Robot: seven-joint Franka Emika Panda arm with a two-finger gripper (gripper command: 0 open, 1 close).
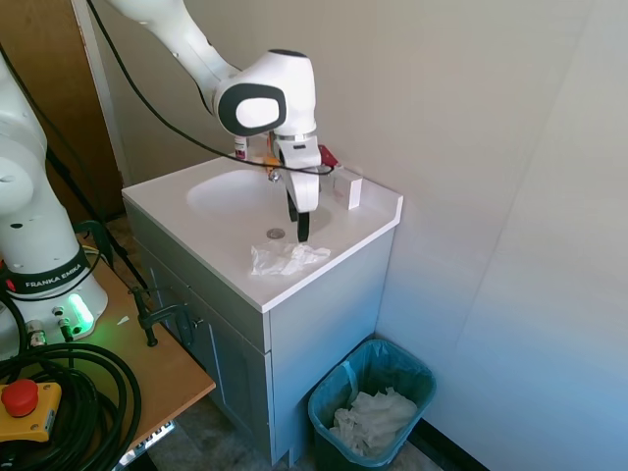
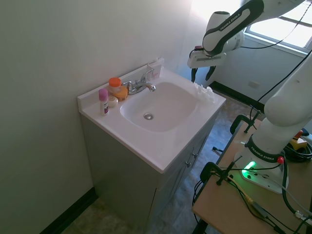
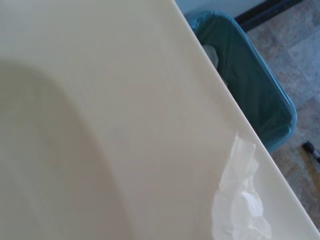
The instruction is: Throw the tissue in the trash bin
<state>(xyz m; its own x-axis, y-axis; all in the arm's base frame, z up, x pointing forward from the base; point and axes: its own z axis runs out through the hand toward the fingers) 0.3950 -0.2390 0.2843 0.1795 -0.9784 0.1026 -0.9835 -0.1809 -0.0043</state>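
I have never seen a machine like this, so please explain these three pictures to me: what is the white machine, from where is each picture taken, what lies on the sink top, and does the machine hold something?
The white machine is a robot arm ending in a two-finger gripper. Two pictures come from cameras standing in the room, on opposite sides of the arm. The third comes from a camera on the arm's wrist, looking down from close by.

On the white sink top, near its front edge, lies a crumpled tissue. Small bottles stand beside the faucet. On the floor stands a teal trash bin with crumpled white paper inside.

The gripper hangs just above the tissue, open and holding nothing.
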